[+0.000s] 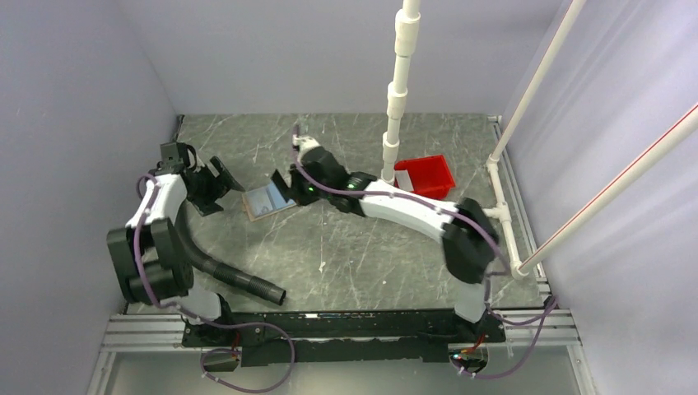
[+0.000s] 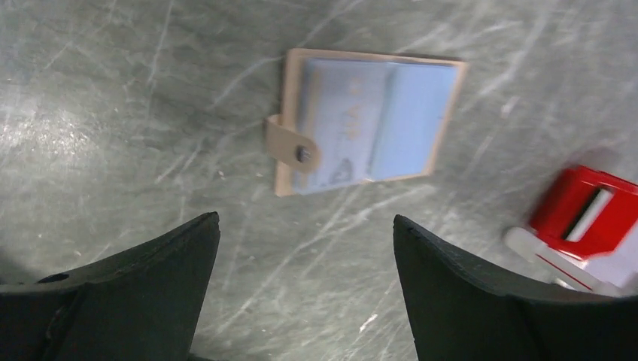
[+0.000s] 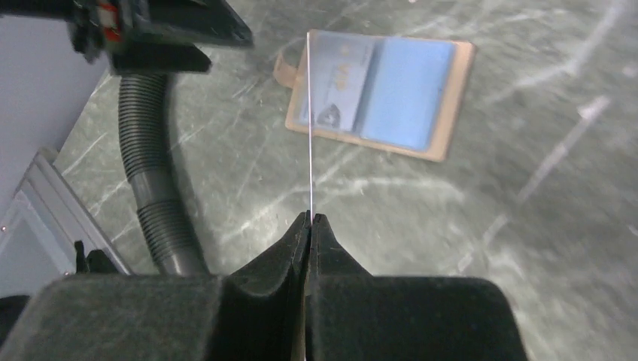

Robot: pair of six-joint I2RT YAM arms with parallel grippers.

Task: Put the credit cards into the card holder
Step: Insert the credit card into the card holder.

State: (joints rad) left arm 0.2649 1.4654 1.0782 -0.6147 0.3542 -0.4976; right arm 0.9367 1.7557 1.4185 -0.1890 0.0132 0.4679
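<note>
Right hand point(image 3: 311, 218) pinched fully closed on one credit card point(image 3: 309, 128), card upright and edge-on to the wrist camera, visible only as a thin pale line rising from between the fingertips. Far end of that card lined up with the left half of the card holder point(image 3: 406, 94); touching it or hovering over it, impossible to tell from this angle. Seen from above, right hand just at the far right corner of the holder.

Card holder lying open and flat on the dark marbled surface point(image 1: 370, 263): tan border, bluish-grey pockets inside, pale snap tab point(image 2: 290, 144) sticking out from the left edge in the left wrist view. Possibly a second card point(image 2: 335, 124) already in the pocket next to the tab, a pale face with faint print, but too blurred to be sure.

Left hand point(image 2: 305, 222) spread wide, nothing between the fingers, held above the surface a little short of the holder. Seen from above, just to the left of the holder and apart from it.

Red tray point(image 1: 424, 175) well off to the right, beside the white pipe post point(image 1: 395, 107). Grey ribbed hose point(image 1: 239, 280) lying on the surface near the left arm's base, also showing at the left of the right wrist view.
</note>
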